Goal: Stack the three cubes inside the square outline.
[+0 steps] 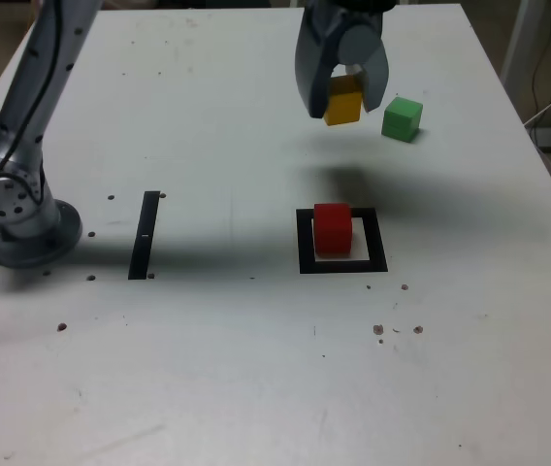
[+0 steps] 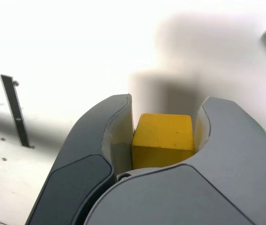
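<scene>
The hand (image 1: 343, 92) is pinching the yellow cube (image 1: 343, 101) between its two fingers, holding it up in the air over the white tabletop (image 1: 188, 369). In the wrist view the cube sits deep between the curved fingers, with its top and one side showing. The red cube (image 1: 333, 229) rests within the square outline (image 1: 376, 241), toward the left part of the frame in the exterior view, and white shows to its right. The green cube (image 1: 403, 119) lies on the tabletop, to the right of the raised yellow one in the exterior view. A straight black strip (image 1: 145, 235) lies well apart from the outline, on the exterior view's left.
</scene>
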